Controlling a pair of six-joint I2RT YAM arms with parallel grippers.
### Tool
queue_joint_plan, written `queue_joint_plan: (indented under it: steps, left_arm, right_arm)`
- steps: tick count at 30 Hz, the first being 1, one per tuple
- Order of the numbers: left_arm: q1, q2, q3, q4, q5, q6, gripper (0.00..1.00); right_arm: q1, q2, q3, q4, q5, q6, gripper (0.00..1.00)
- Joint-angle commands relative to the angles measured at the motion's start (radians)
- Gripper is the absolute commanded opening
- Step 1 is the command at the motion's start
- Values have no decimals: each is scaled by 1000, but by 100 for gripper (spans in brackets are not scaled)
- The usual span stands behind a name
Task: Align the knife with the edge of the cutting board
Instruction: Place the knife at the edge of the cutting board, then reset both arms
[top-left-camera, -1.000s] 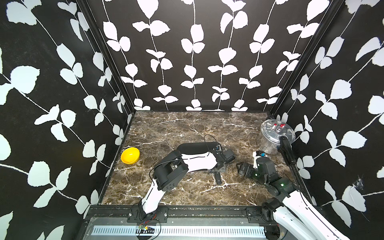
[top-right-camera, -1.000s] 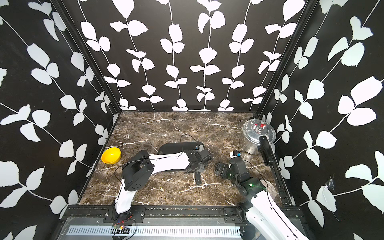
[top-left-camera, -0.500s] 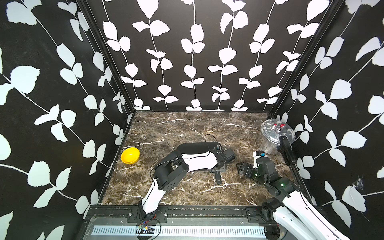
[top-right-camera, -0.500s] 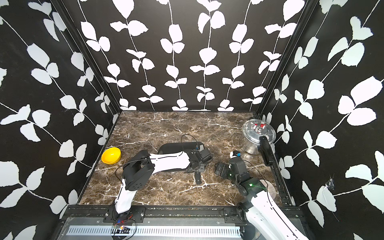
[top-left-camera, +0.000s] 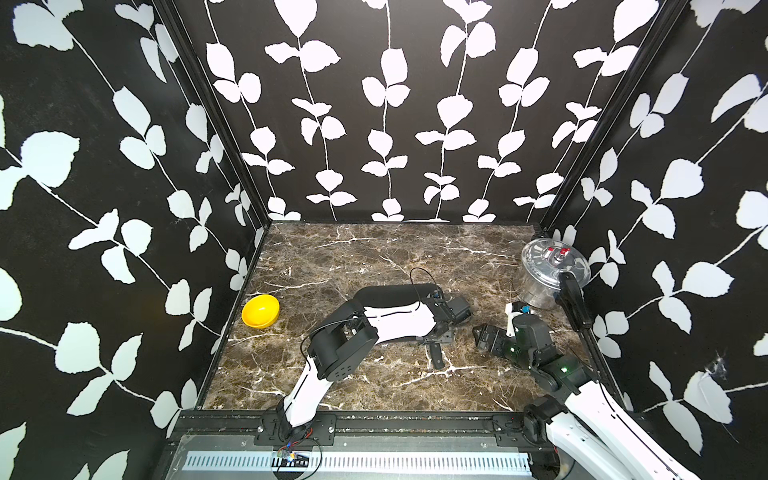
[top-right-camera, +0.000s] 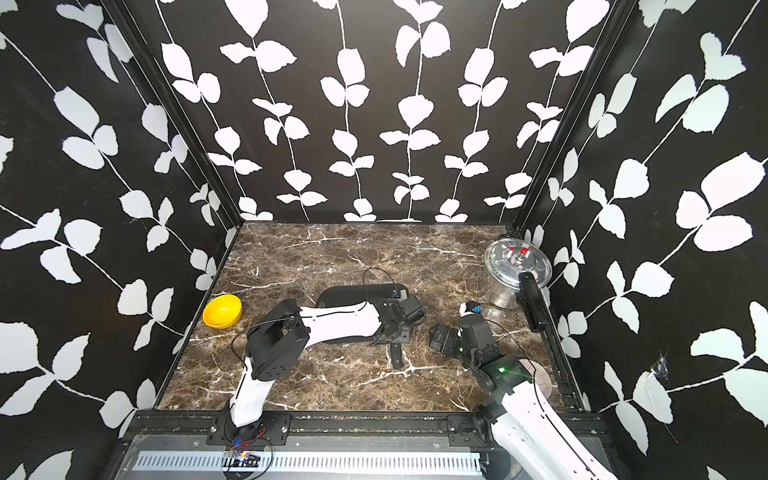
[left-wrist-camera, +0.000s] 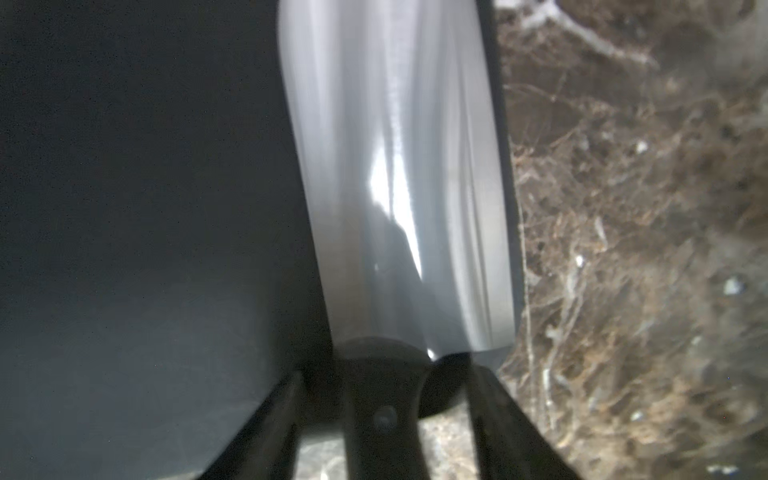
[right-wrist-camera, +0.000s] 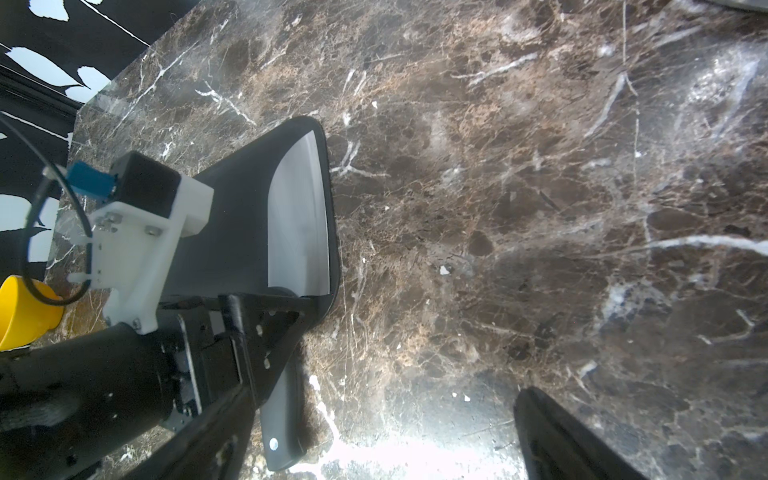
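Most cutting board (top-left-camera: 386, 293) hidden (arm); knife (left-wrist-camera: 395, 187) blurry.

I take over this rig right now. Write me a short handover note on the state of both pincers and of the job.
Left pincer: open, astride the short black handle of the silver-grey steel cleaver knife.
Right pincer: apparently open, empty, above the brown marble table.
Knife: blade flat on the matte black rectangular cutting board, along its edge; handle overhangs the table.
Done: alignment, it seems.
Left: back the left pincer away.
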Motion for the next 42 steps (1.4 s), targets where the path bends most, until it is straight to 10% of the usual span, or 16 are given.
queue_joint_plan:
  steps: [1,12,24,42]
  left_arm:
    - [20,-97,13,-76,-30,10,85]
    - [177,-508,-149,-110,-190,143,98]
    - [688,-996,-686,176,-337,488,98]
    - [923,-707,-957,937,-354,907,99]
  right_arm:
    - [-6,3,15,28,7,6,100]
    - [-7,99,91,57,249,-48,98]
    - [-19,247,44,481,630,-418,100]
    - [-236,673,-45,1094,606,-608,100]
